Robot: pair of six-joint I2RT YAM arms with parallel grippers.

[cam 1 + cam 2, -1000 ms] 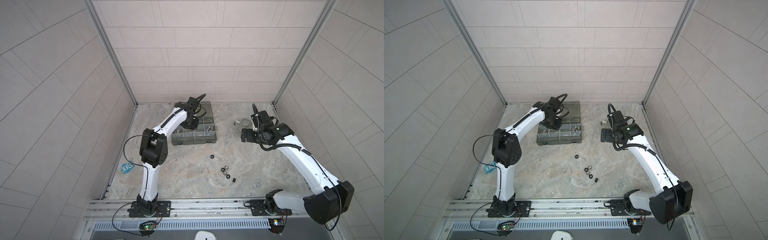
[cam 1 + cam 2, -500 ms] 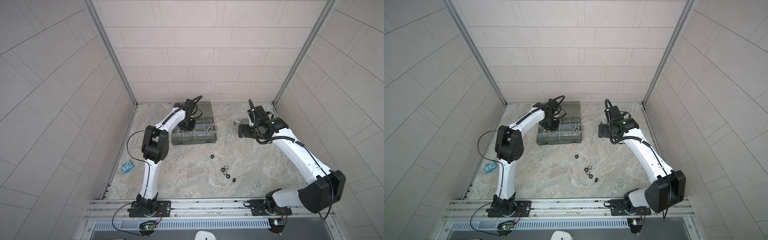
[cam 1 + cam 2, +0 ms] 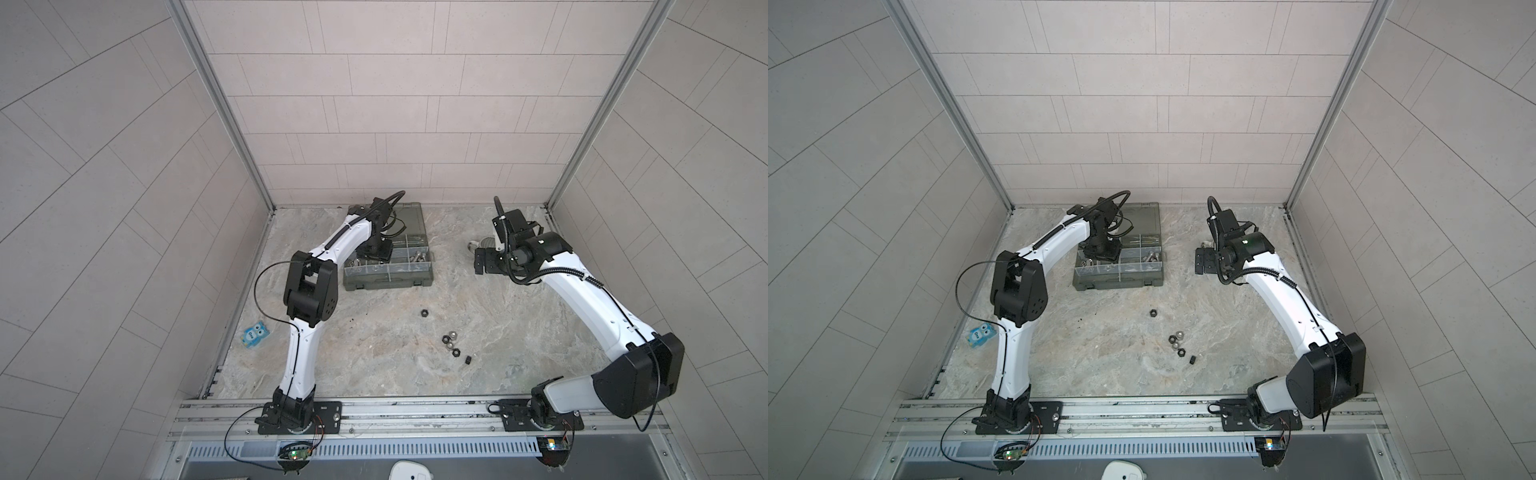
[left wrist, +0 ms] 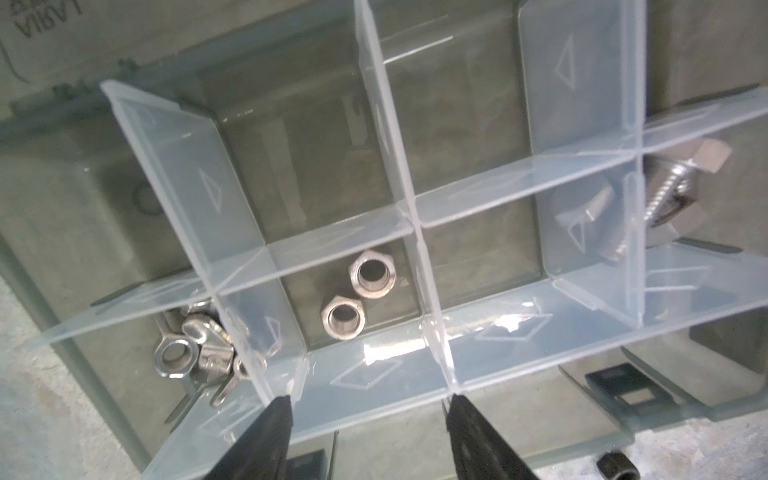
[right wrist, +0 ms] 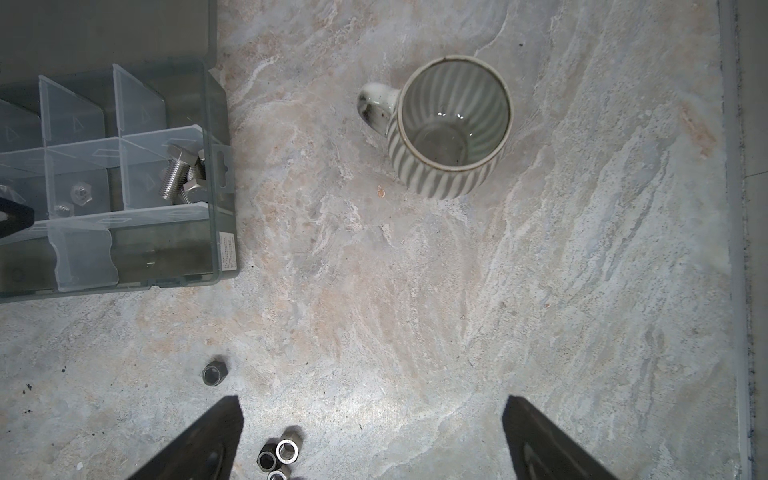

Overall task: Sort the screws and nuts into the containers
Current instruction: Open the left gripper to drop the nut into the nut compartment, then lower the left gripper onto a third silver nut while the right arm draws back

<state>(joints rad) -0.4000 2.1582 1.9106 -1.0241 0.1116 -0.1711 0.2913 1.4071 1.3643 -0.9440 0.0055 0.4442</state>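
Note:
The grey-green organizer case (image 3: 388, 283) (image 3: 1117, 285) lies open at the back left, its containers split by clear dividers (image 4: 399, 166). My left gripper (image 4: 370, 405) (image 3: 376, 252) hangs open over one compartment with nothing between its fingers. Two silver nuts (image 4: 356, 296) lie in that compartment, and wing nuts (image 4: 195, 353) lie in the one beside it. Screws (image 5: 178, 178) (image 4: 665, 195) lie in an end compartment. Several loose nuts (image 3: 451, 338) (image 3: 1177, 337) (image 5: 278, 455) sit on the table, one black nut (image 3: 424, 312) (image 5: 214, 372) apart from them. My right gripper (image 5: 374, 411) (image 3: 482, 264) is open and empty, high above the table.
A striped grey-white mug (image 5: 449, 124) (image 3: 482, 243) stands upright and empty at the back right, partly hidden by my right wrist in both top views. A small blue owl-faced item (image 3: 254, 334) lies at the table's left edge. The case lid (image 5: 104, 29) lies flat behind the compartments.
My left gripper stays over the case and its jaws have parted. My right arm has swung back toward the mug and the far wall.

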